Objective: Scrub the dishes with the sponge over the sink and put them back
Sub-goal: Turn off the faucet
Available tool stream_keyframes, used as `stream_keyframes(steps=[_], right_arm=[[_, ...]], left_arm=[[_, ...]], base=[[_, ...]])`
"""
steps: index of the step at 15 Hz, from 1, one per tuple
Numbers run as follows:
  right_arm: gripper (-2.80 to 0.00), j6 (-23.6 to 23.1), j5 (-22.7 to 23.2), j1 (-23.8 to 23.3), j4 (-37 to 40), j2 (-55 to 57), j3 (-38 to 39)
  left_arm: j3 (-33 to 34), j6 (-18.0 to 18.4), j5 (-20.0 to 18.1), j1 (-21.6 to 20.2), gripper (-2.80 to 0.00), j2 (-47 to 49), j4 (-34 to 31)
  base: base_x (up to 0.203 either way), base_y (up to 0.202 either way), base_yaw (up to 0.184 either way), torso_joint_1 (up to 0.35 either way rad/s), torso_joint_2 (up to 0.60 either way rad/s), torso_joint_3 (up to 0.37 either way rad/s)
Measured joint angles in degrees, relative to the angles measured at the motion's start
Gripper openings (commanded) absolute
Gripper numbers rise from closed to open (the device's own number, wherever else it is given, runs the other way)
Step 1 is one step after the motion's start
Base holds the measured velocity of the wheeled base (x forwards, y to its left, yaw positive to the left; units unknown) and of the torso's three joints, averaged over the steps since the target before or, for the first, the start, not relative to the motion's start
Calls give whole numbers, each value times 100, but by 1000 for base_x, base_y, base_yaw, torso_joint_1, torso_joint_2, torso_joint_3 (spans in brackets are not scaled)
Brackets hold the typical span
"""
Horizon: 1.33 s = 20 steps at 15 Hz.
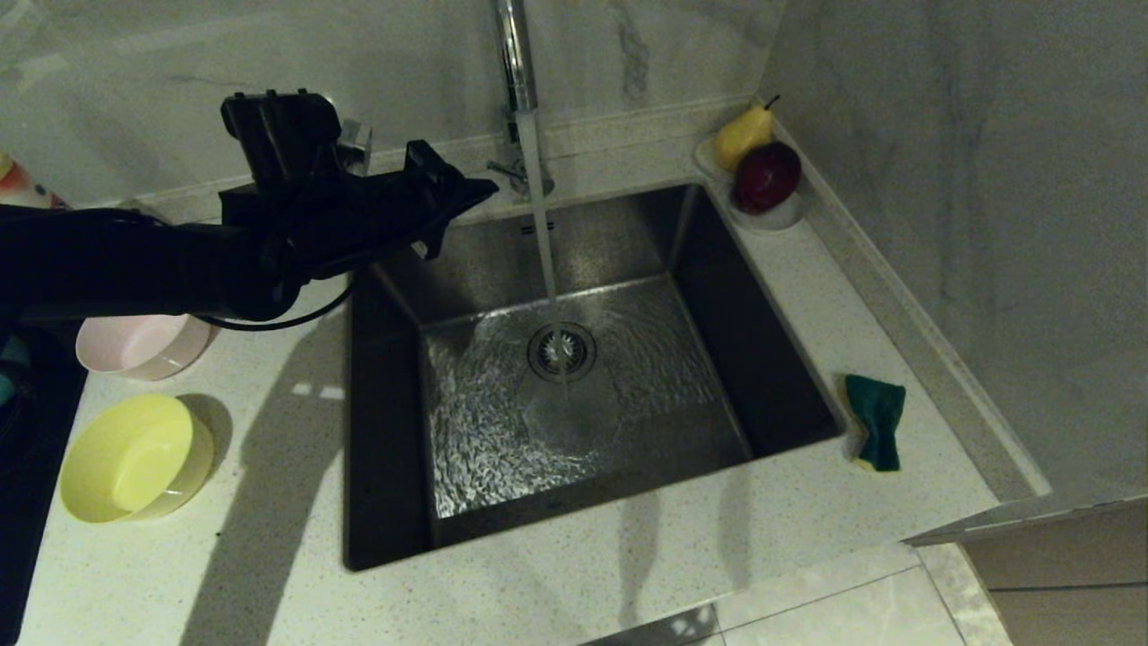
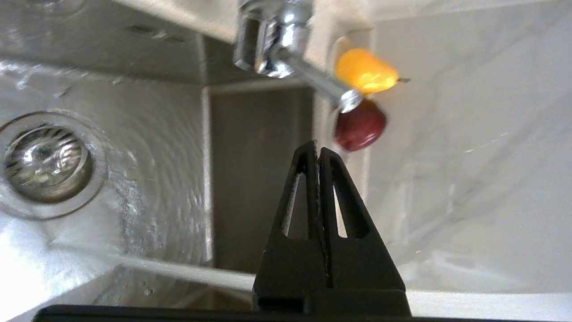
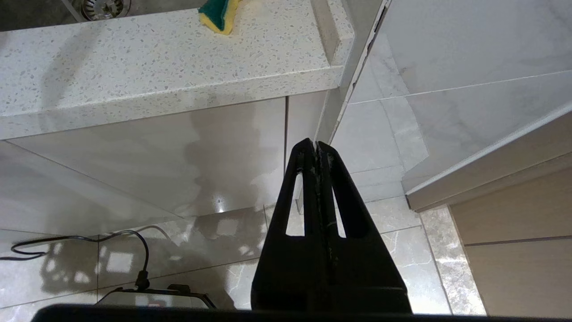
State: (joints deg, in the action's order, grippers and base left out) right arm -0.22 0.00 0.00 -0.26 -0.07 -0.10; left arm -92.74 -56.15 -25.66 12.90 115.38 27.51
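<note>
Two bowls, pink [image 1: 143,345] and yellow [image 1: 134,459], sit empty on the counter [image 1: 269,538] left of the sink [image 1: 574,359], which holds only water running from the faucet [image 1: 516,54] onto its drain. Above the sink's back-left corner, the left gripper [image 1: 480,190] reaches toward the faucet, fingers pressed together and holding nothing; the right gripper [image 3: 316,145], also closed and empty, hangs below the counter's edge. Right of the sink lies the sponge [image 1: 876,420], with a pear [image 1: 743,136] and red apple [image 1: 767,177] on a white dish [image 1: 778,217] at its back-right corner.
</note>
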Motion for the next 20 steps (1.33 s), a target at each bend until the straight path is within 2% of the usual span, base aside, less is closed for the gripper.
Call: stream_keyframes(steps=[20], right_arm=[[-280, 0, -2, 0, 1, 0, 0]], left_arm=[[-768, -107, 45, 2, -280, 574, 120]], base=[[0, 0, 0, 0, 0, 0]])
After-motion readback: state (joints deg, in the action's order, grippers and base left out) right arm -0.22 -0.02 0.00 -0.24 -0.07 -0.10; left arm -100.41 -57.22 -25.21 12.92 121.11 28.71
